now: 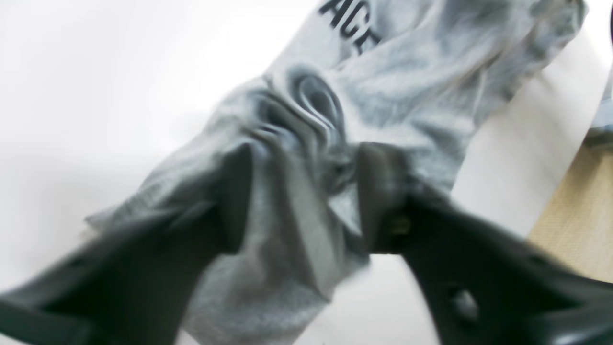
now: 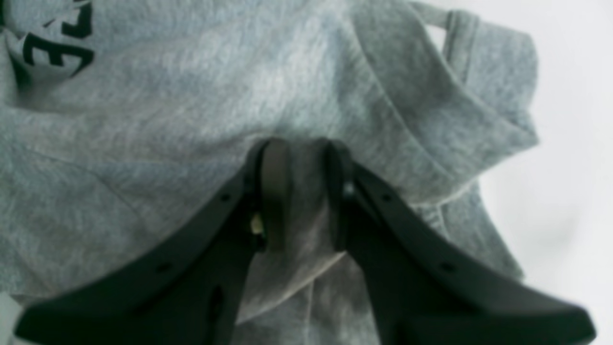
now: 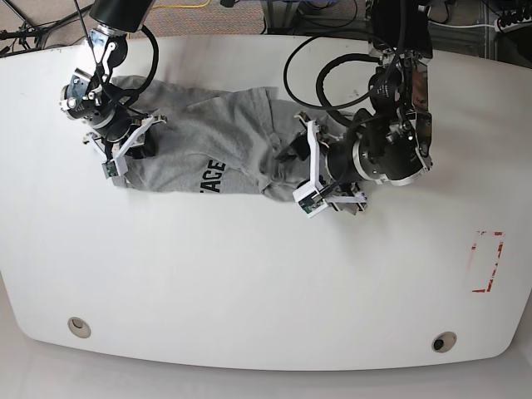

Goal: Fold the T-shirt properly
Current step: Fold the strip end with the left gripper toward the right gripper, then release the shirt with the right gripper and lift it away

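Fingers (image 2: pixel 273 191) of the right gripper (image 2: pixel 299 158) pinched a fold of the heather-grey cotton T-shirt (image 3: pixel 208 150) with black lettering, bunched on the white table (image 3: pixel 249 291). At its other end, the left gripper (image 1: pixel 304 191) held its jaws open over gathered cloth.

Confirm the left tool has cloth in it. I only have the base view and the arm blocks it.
Observer: No. In the left wrist view the left tool has its fingers open above a bunched fold of the T-shirt.
Operator: Right one?
Observer: The right tool is pinched on a narrow fold, per the right wrist view.
Operator: Any print near it?
Observer: Black lettering sits at that view's upper left, away from the fingers.
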Tool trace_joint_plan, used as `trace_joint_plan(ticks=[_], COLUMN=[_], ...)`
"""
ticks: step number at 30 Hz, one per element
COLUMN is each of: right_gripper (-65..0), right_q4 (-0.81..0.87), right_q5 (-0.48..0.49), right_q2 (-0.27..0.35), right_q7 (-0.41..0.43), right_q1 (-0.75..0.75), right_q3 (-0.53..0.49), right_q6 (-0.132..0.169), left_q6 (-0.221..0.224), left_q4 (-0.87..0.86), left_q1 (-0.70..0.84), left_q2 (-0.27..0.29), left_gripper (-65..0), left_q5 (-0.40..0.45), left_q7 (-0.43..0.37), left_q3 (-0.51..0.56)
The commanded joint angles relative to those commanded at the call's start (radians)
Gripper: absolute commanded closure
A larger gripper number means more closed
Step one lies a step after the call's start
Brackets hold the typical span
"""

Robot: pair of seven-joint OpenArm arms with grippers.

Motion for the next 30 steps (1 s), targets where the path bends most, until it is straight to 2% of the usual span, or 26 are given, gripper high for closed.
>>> trace_joint_plan(ticks=[3, 8, 9, 12, 16, 20, 21, 24, 26, 27, 28, 30], right_gripper=[-12.2, -12.2, -12.2, -12.2, -12.8, -13.3, -14.1, -19.2, -29.5, -31.4, -38.5, -47.1], right_q4=[0.002, 0.028, 0.064, 0.149, 0.264, 0.347, 0.362, 0.384, 0.385, 0.384, 0.381, 0.364], right_q5=[0.0, 0.011, 0.011, 0.012, 0.028, 0.078, 0.101, 0.16, 0.236, 0.25, 0.307, 0.377], right_q2=[0.0, 0.0, 0.0, -0.006, -0.043, -0.051, -0.052, -0.054, -0.055, -0.055, -0.057, -0.057], right_q7=[0.0, -0.009, -0.026, -0.083, -0.144, -0.222, -0.244, -0.295, -0.348, -0.358, -0.381, -0.405], right_q1=[0.0, 0.002, 0.002, 0.002, 0.014, 0.023, 0.031, 0.052, 0.068, 0.071, 0.087, 0.097], right_q3=[0.0, 0.0, 0.0, 0.0, 0.005, 0.009, 0.009, 0.017, 0.069, 0.08, 0.124, 0.186], right_q6=[0.0, 0.0, 0.0, 0.0, 0.0, 0.0, 0.0, 0.0, 0.0, 0.0, 0.0, 0.0], left_q6=[0.0, 0.0, 0.018, 0.047, 0.062, 0.062, 0.062, 0.062, 0.064, 0.064, 0.065, 0.065], left_q4=[0.0, -0.008, -0.008, -0.008, -0.009, -0.041, -0.061, -0.117, -0.192, -0.206, -0.25, -0.295], left_q1=[-0.009, -0.064, -0.072, -0.077, -0.061, -0.005, 0.005, 0.017, 0.031, 0.032, 0.034, 0.034], left_q2=[0.006, -0.008, -0.034, -0.066, -0.12, -0.143, -0.147, -0.152, -0.153, -0.153, -0.153, -0.155], left_gripper=[-36.5, -36.5, -36.5, -36.5, -36.5, -36.1, -34.3, -27.9, -19.2, -17.9, -13.1, -8.8], left_q5=[0.002, 0.025, 0.049, 0.098, 0.167, 0.213, 0.224, 0.235, 0.233, 0.233, 0.233, 0.233], left_q7=[0.0, -0.002, -0.006, -0.011, -0.083, -0.173, -0.192, -0.226, -0.262, -0.27, -0.29, -0.304], left_q3=[0.023, -0.081, -0.123, -0.147, -0.149, -0.147, -0.147, -0.147, -0.149, -0.15, -0.152, -0.153])
